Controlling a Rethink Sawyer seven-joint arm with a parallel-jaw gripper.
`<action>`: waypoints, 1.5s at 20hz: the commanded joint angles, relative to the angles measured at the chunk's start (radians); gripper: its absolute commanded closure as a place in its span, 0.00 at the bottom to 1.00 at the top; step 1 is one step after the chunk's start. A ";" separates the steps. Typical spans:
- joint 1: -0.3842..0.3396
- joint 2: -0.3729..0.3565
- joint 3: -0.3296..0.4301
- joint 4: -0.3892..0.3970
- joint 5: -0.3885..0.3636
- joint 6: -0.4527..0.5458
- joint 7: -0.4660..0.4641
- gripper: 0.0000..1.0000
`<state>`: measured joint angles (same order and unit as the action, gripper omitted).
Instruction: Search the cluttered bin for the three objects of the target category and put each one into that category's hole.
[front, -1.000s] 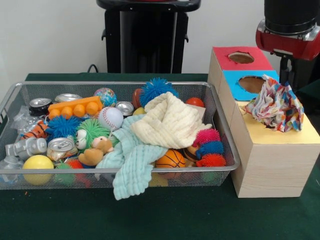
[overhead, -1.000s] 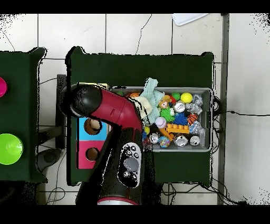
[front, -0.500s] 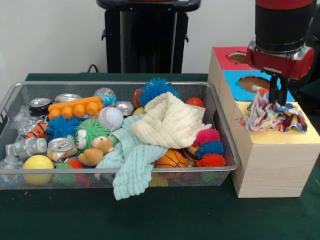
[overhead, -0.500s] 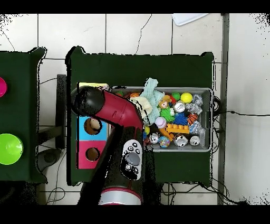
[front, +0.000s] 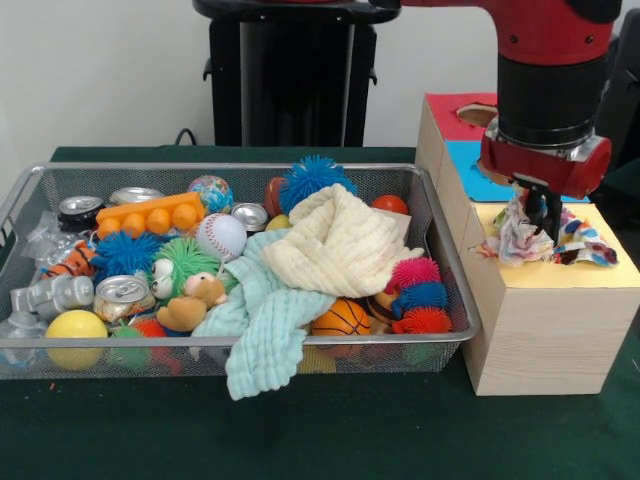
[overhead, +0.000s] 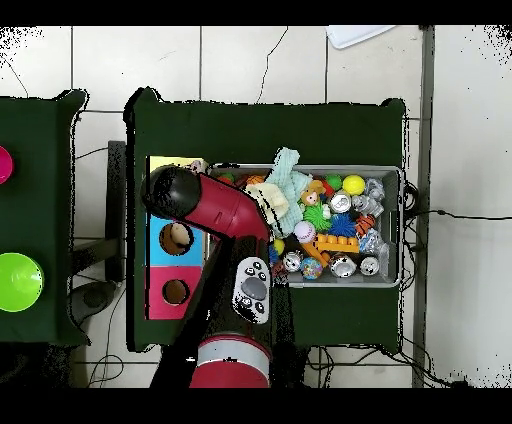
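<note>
Fingers (front: 545, 212) of the red and black arm are pushing down on the multicoloured patterned cloth (front: 540, 238), which is lying crumpled on the yellow top of the wooden box (front: 545, 330); the yellow section's hole is hidden beneath the cloth and the arm's wrist. In the overhead view the arm is covering that end of the box, so the fingers are hidden and only a bit of the cloth is showing there. Two more round holes are showing, one in the blue section (overhead: 176, 238) and one in the red section (overhead: 175, 292). Inside the wire mesh bin (front: 30, 200) a cream knitted cloth (front: 340, 245) is lying over a pale mint ribbed cloth (front: 265, 330), whose end is hanging over the near rim. Both are hiding part of the clutter, including much of a small basketball (front: 342, 319). Four drink cans are showing their tops (front: 123, 291), and a baseball (front: 221, 236) is sitting among spiky rubber balls. No writing is legible. Bin and box are standing on the dark green surface (front: 330, 435).
</note>
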<state>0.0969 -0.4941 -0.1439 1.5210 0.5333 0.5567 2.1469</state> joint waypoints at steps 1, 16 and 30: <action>-0.010 0.107 0.054 0.064 -0.027 0.006 0.151 1.00; -0.023 0.175 0.124 0.089 -0.023 -0.150 0.120 1.00; -0.077 0.248 0.218 0.103 -0.061 -0.381 0.107 1.00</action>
<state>0.0798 -0.4198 -0.0636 1.5249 0.5232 0.3094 2.1469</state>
